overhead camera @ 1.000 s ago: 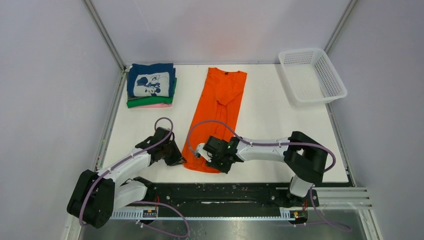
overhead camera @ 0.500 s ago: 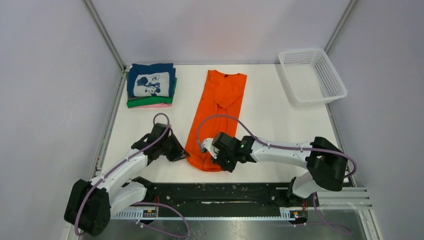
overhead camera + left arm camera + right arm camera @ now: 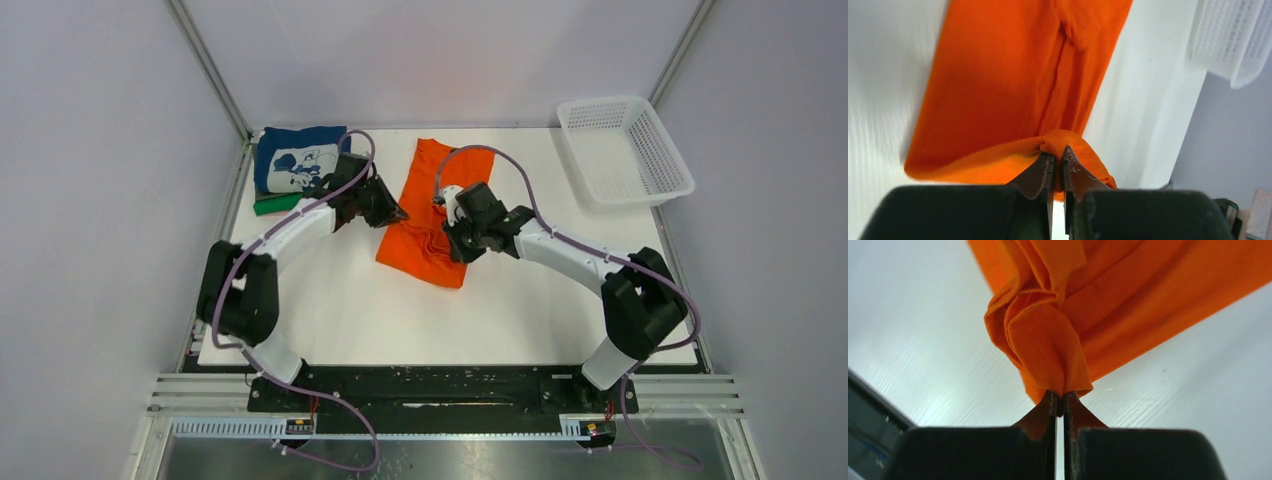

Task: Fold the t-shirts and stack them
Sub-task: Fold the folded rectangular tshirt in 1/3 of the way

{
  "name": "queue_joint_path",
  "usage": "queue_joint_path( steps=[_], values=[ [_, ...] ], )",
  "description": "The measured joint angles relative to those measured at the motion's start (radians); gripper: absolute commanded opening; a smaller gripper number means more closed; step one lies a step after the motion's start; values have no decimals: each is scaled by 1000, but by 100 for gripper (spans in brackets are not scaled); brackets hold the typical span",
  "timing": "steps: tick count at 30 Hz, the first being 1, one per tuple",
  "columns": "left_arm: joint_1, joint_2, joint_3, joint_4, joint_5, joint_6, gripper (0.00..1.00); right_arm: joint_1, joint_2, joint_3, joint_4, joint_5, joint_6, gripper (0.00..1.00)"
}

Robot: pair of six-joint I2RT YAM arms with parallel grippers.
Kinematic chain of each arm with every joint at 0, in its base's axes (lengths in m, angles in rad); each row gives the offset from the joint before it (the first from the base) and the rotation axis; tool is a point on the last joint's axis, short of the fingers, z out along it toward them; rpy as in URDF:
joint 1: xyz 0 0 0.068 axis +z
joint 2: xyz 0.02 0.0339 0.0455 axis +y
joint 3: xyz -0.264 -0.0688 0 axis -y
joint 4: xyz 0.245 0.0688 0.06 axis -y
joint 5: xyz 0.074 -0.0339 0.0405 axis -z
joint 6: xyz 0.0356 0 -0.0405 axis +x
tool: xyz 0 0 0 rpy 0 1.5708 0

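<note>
Near hem of the orange shirt has come up toward the collar, left claw and right claw both pinching it; we should land the corners level.

So the stack of folded t-shirts sits in the far left corner of the table, and the basket is over in the far right corner, right up against the right edge. Between them, in the far half, lies the loose t-shirt, with its near end doubled back over the rest. The left end effector pinches its left side, near the stack, and the right end effector pinches its right side. Both arms reach across the table's near half.
</note>
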Motion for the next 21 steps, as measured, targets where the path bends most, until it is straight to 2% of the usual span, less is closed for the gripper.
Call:
queue_joint_path(
  steps=[3, 5, 10, 11, 13, 15, 16, 17, 18, 19, 20, 21],
  values=[
    [24, 130, 117, -3, 2, 18, 0, -75, 58, 45, 6, -2, 20, 0],
    [39, 204, 181, -9, 2, 26, 6, -121, 104, 87, 8, -7, 30, 0],
    [61, 327, 299, -44, 4, 47, 12, -194, 206, 163, 15, -35, 52, 0],
    [65, 351, 327, -53, 7, 51, 17, -206, 224, 173, 15, -43, 59, 0],
    [68, 392, 369, -55, 13, 60, 24, -229, 257, 187, 15, -64, 71, 4],
    [72, 442, 417, -65, 23, 69, 32, -248, 292, 203, 13, -84, 84, 15],
    [73, 464, 441, -74, 27, 73, 35, -257, 311, 215, 13, -87, 92, 16],
    [74, 493, 471, -85, 30, 76, 42, -267, 338, 238, 9, -88, 100, 24],
    [77, 521, 502, -94, 34, 80, 64, -276, 359, 259, 7, -88, 104, 60],
    [80, 546, 530, -101, 41, 84, 68, -287, 385, 290, 4, -87, 114, 92],
    [85, 563, 548, -105, 48, 93, 71, -299, 407, 318, 3, -85, 129, 99],
    [91, 572, 559, -107, 53, 90, 76, -309, 419, 336, 5, -83, 139, 99]
  ],
)
